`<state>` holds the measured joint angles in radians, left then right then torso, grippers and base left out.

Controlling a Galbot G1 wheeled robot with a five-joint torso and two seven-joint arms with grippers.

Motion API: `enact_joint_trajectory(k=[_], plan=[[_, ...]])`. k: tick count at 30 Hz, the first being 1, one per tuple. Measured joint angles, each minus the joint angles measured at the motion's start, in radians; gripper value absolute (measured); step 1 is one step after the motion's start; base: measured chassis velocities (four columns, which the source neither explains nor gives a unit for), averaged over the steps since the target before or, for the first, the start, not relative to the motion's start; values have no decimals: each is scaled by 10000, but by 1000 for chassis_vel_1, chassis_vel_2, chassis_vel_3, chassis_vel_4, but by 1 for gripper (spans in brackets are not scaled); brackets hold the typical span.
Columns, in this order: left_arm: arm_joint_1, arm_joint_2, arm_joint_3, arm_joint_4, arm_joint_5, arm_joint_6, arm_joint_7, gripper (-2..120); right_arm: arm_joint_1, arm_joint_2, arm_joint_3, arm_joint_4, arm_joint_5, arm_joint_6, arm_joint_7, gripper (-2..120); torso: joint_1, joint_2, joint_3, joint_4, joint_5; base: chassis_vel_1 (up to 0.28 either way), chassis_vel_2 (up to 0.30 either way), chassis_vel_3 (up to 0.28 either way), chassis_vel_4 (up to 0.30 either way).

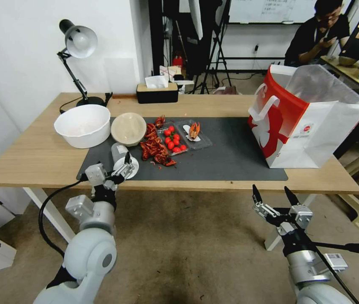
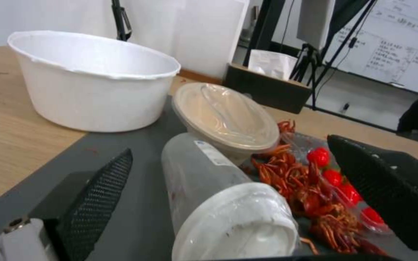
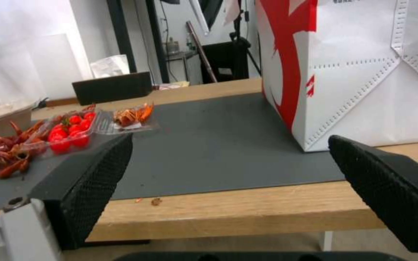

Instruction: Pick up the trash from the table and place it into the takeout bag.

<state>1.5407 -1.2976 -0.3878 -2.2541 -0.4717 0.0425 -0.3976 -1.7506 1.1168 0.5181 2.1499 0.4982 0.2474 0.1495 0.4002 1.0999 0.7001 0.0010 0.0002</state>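
The worktop (image 1: 40,160) carries everything, with a dark mat (image 1: 230,156) over its middle. The takeout bag (image 1: 310,122) stands upright at the mat's right end, mouth open upward and well apart from the litter on the left.

At the left end sit a white tub (image 1: 82,125) and, touching it, a lidded beige bowl (image 1: 128,128). Beside the bowl lie a heap of red crayfish shells (image 1: 154,148) and a clear tray of cherry tomatoes (image 1: 173,139).

The clear lidded plastic cup (image 2: 218,195) lies on its side at the mat's near edge. Its long axis runs from the robot toward the bowl, white lid facing the robot and base close against the bowl.

The left claw (image 1: 125,166) is spread wide, one finger on each side of the cup near its lid end and neither touching it. The right claw (image 1: 274,195) hangs open just off the worktop's front edge, idle.

The main risk, as I judge it, is the cup itself. It is round, light and thin-walled, so an off-centre squeeze could roll it aside or push it into the bowl. Too hard a squeeze could buckle the wall or pop the lid. A finger dropping low might also snag the mat.
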Motion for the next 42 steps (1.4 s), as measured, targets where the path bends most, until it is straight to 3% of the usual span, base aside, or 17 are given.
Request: enact_joint_trajectory(k=[3, 12, 21, 29, 33, 42], plan=[[-509, 150, 155, 94, -344, 447, -311, 100, 17, -5, -7, -2, -79, -49, 44, 100, 0, 0, 0, -13, -4, 0, 0, 0, 0], [-1973, 536, 410, 705, -1227, 1252, -1136, 100, -157, 61, 53, 169, -313, -140, 138, 100, -1, 0, 0, -10, -2, 0, 0, 0, 0], [-3075, 804, 906, 1532, -1646, 1603, -1563, 100, -188, 122, 75, 191, -511, -238, 242, 100, -2, 0, -1, -9, -2, 0, 0, 0, 0], [-3795, 720, 1444, 2393, -916, 1874, -2039, 100, -203, 173, 141, 63, -536, -238, 249, 100, -1, 0, -1, -10, -1, 0, 0, 0, 0], [-3768, 680, 1584, 2522, -317, 2160, -2115, 100, -188, 204, 152, 24, -553, -240, 262, 100, -2, 0, -1, -10, -1, 0, 0, 0, 0], [-3607, 659, 1635, 2524, -96, 2692, -2206, 100, -179, 199, 168, -14, -562, -252, 306, 100, -2, 0, -1, -10, -1, 0, 0, 0, 0]])
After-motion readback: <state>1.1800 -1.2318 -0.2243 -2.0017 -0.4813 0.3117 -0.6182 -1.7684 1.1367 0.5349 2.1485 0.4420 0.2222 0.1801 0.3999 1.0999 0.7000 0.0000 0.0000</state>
